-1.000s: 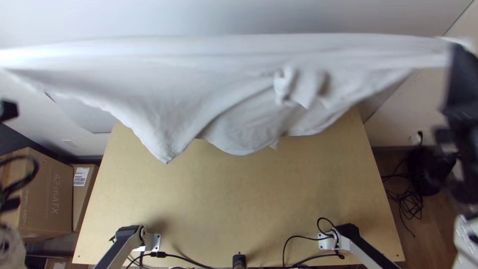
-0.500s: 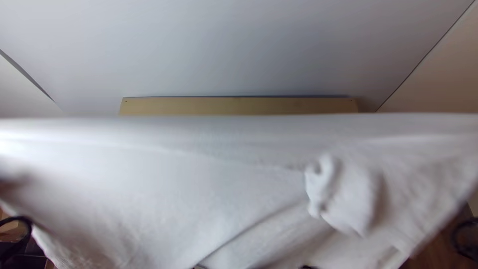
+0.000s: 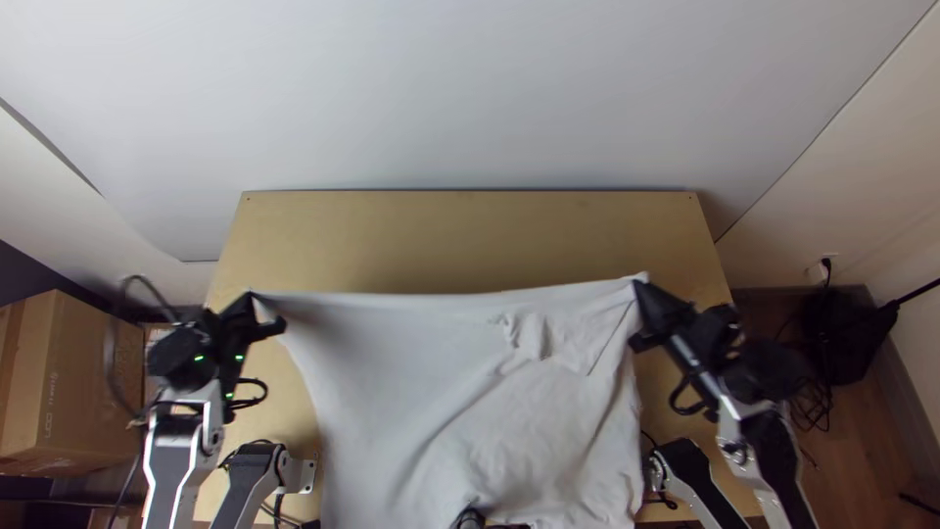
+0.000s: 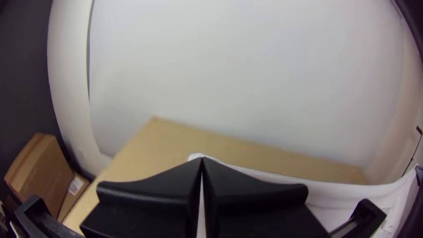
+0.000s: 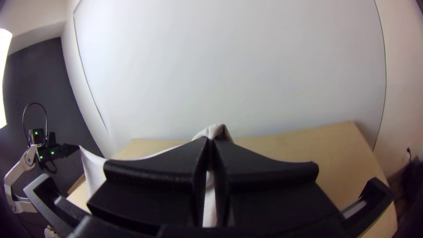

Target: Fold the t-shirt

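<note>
The light wooden worktop (image 3: 470, 240) spreads out between my two tools and beyond them, and past its far edge a pale wall (image 3: 470, 98) rises ahead of both. To the outer side of my left tool (image 3: 253, 295), off the worktop, sits a cardboard box (image 3: 88, 392). To the outer side of my right tool (image 3: 639, 285), black cables (image 3: 811, 411) lie loose on a brown wooden floor (image 3: 871, 446). The white t-shirt (image 3: 411, 392) is stretched between my tools: the left one is clenched on one end of its far edge, the right one on the other, with a tuft of cloth poking past the right tool's tips. From that nearly straight edge it falls back toward my arms' bases in soft creases, and a small bunched bit (image 3: 529, 335) sits nearer my right tool than my left.
</note>
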{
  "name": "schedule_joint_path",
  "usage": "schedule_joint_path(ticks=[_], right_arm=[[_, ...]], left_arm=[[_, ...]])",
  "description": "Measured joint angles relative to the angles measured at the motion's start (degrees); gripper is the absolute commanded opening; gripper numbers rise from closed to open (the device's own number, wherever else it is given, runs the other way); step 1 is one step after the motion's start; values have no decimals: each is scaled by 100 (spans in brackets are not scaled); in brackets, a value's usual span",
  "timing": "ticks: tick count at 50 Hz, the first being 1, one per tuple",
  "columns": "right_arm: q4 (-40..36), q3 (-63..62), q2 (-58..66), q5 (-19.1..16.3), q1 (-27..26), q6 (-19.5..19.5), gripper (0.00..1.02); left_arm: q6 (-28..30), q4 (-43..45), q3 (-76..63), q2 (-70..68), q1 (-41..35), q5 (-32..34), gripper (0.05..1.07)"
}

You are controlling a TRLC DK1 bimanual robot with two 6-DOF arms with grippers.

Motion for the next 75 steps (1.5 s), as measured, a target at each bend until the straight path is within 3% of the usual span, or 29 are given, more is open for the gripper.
schedule_joint_path(ticks=[9,14,20,36,58,75], right_arm=[[1246,-1106,1150,9,13,94,2],[1978,-1110,2151,9,7,114,2],[2319,-793,3335,9,-61,114,2],[2385,990,5711,-94,-584,116,2],[2409,3062,7831,-166,-1008,114,2],[1049,5053,8979,-264,-1054,120,2]], left_arm=[[-173,1132,-496,1434,-155,72,8],[-212,1779,-490,2216,-203,111,8],[-210,2208,-308,3106,-256,142,8],[-210,2710,1139,5416,-129,352,8],[-142,2616,3620,7643,-44,525,8],[-144,1799,5392,8754,-42,544,8]])
